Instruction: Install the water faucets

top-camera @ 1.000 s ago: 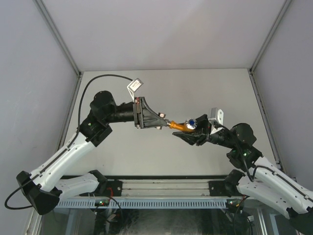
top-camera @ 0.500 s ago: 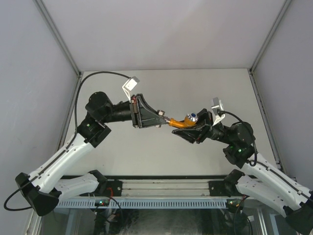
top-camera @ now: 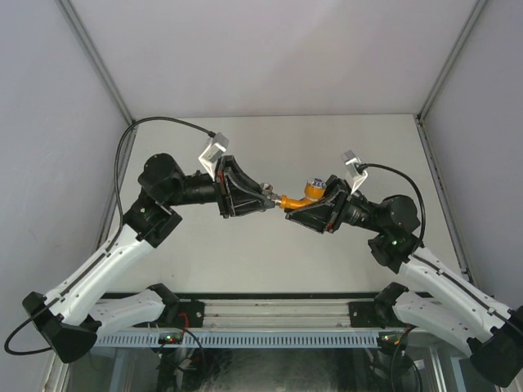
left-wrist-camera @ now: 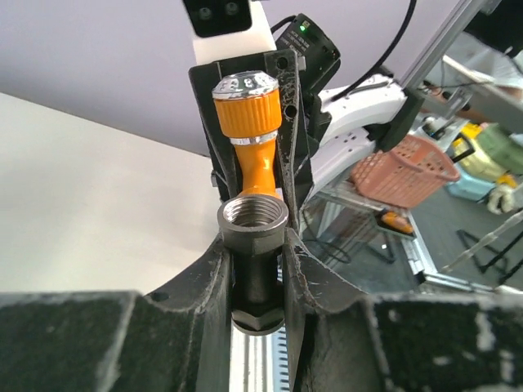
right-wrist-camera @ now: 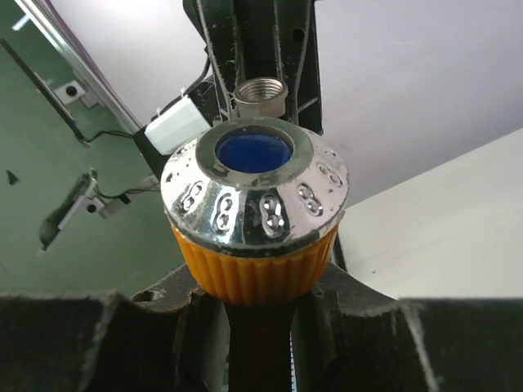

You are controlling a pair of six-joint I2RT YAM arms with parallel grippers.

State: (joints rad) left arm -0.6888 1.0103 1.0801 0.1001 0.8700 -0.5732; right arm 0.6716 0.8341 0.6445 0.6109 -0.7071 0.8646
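From above, the two arms meet in the air over the pale table (top-camera: 376,147). The left gripper (top-camera: 263,198) is pinched tight on a little grey metal fitting (top-camera: 272,196) shaped like a short pipe. The right gripper (top-camera: 310,211) is pinched tight on a small orange tap (top-camera: 301,202) with a shiny silver cap. The two parts point at each other and seem to touch, end to end. I think each arm holds one part like this so they can be joined without the table getting in the way.

From the left wrist, the grey metal fitting (left-wrist-camera: 253,219) stands between the two fingers. Its open round mouth, with screw lines inside, faces the camera. The tap's thin end sits right behind that mouth. I cannot tell if it has gone in.

From the right wrist, the silver cap with a blue middle fills the view, with a bumpy orange ring under it. The fingers hold the orange tap (right-wrist-camera: 255,269) below that ring. The grey metal fitting (right-wrist-camera: 261,96) peeks out just behind the cap, lined up with it. That straight line is what the screw lines need to catch.
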